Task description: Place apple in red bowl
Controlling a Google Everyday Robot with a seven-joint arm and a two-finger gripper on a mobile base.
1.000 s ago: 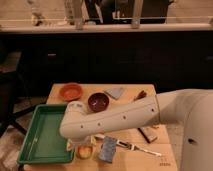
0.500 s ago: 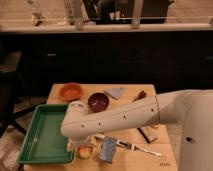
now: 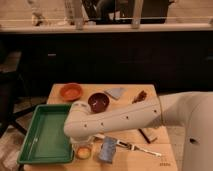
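pincer (image 3: 83,145): you see only its base under the arm's elbow; its tips are lost against the apple (image 3: 83,152).
apple: you see its lower part only, the top is covered.
desk (image 3: 131,159): the arm hides its middle from you, and the bottom edge cuts its front.
robot body (image 3: 196,132): cut off at right.

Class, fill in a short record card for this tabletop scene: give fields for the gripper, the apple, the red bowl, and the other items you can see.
gripper: low at the table's near edge, just above the apple
apple: at the near edge, beside the green tray, not in the bowl
red bowl: far left of the table, nothing visible inside
dark bowl: right of the red bowl
green tray: left side
blue sponge: right of the apple
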